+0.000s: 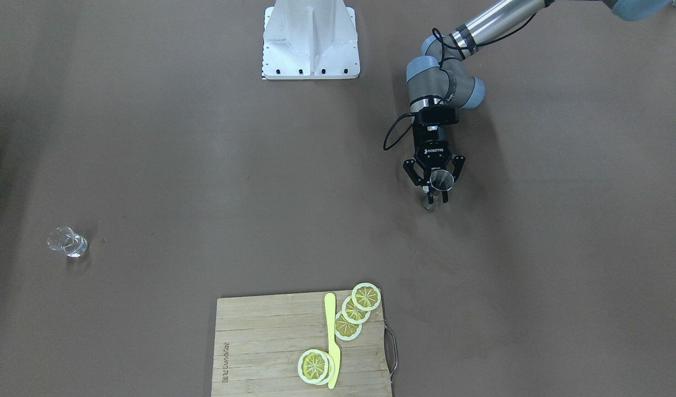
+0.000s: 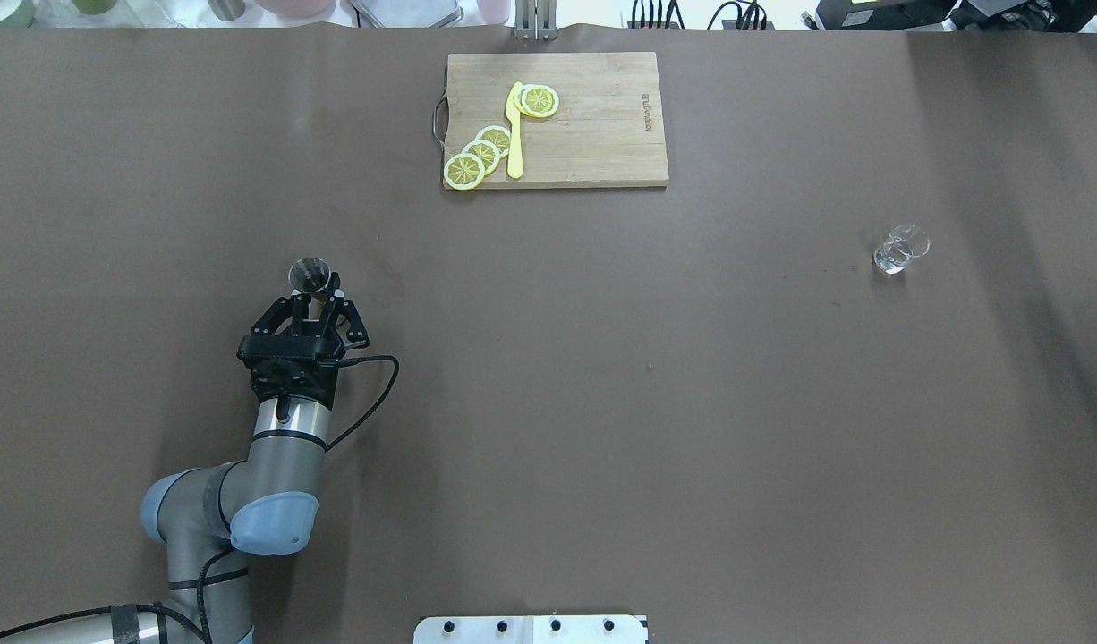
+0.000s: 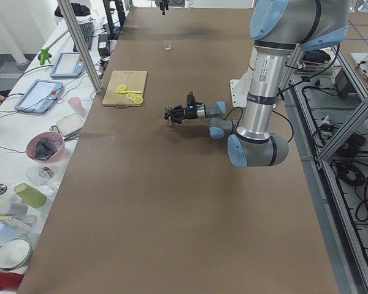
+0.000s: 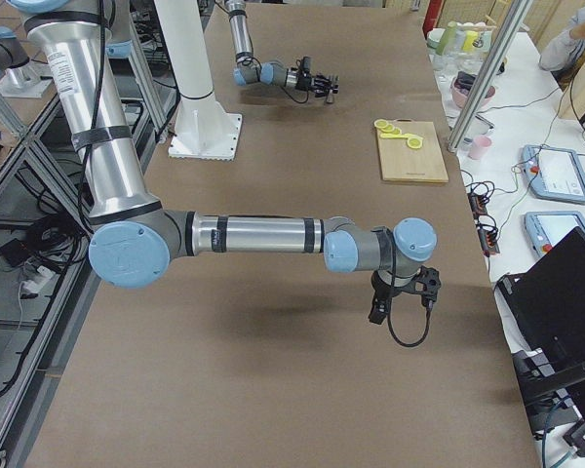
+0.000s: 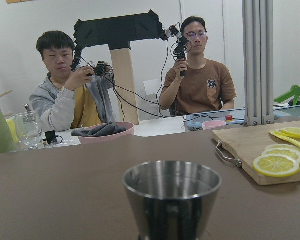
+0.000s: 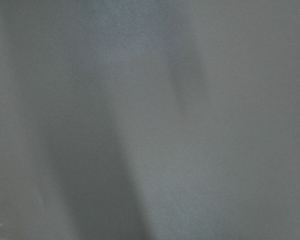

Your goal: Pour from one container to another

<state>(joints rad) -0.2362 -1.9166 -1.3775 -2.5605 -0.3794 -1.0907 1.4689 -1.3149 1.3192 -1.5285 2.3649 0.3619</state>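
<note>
Ok so front view first: the left tool (image 1: 436,196) sits with its fingers narrow around the jigger (image 1: 441,180), which stands upright, mouth up, and to me that reads as letting go of its waist. The glass (image 1: 68,242) is way over on the opposite side of the surface (image 1: 150,138), well apart from it, with nothing touching it. A board (image 1: 261,342) with lemon slices (image 1: 366,296) and a yellow knife (image 1: 331,342) lies at the operators' edge, out of the way. Overhead says the same: jigger at the left tool's tips on the robot's left, glass alone far out on its right. The left-side view shows the jigger low, at or just off the surface, can't tell which. The right-side view shows the right tool (image 4: 400,292) pointing down over bare surface, but whether it's wide or narrow I can't tell from there. The left wrist cam is filled with the jigger's upper cup, upright, with two people (image 5: 200,85) beyond the surface. The right wrist cam is just blurry brown. My read: this is the setup step, the receiver is being released and the pour isn't started. The next move calls for the left tool to open wider and leave the jigger standing, then for the right arm to reach the glass, grab it round the body and bring it over the jigger. That mouth is small, so lining up matters.
</note>
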